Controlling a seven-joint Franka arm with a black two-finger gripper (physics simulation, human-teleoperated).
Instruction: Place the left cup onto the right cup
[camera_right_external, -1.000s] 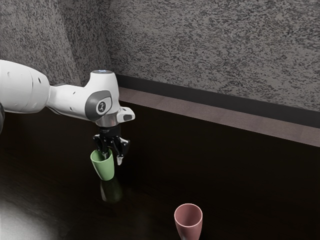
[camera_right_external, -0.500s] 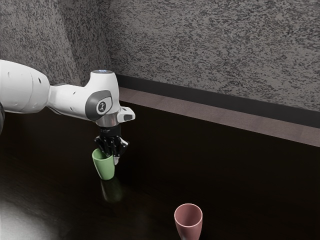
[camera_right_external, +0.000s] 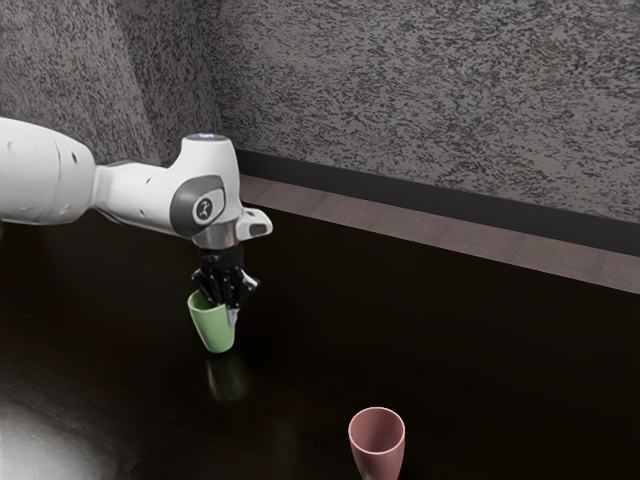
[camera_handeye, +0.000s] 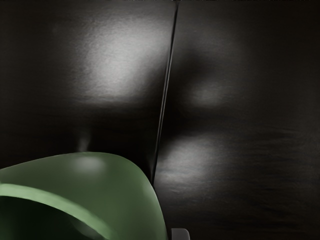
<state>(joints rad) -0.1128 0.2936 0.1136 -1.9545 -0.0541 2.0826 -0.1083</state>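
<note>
Dark table (camera_right_external: 470, 340) carries the pink cup (camera_right_external: 377, 440), farther from its back edge than the green cup (camera_right_external: 212, 328) the gripper (camera_right_external: 229, 303) clenches.

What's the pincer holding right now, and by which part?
The pincer grips the green cup by its rim, on the side toward the exterior view's right.

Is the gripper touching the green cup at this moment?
Touching. In the exterior view the gripper clamps the green cup at its rim, one finger on each side of the wall.
</note>
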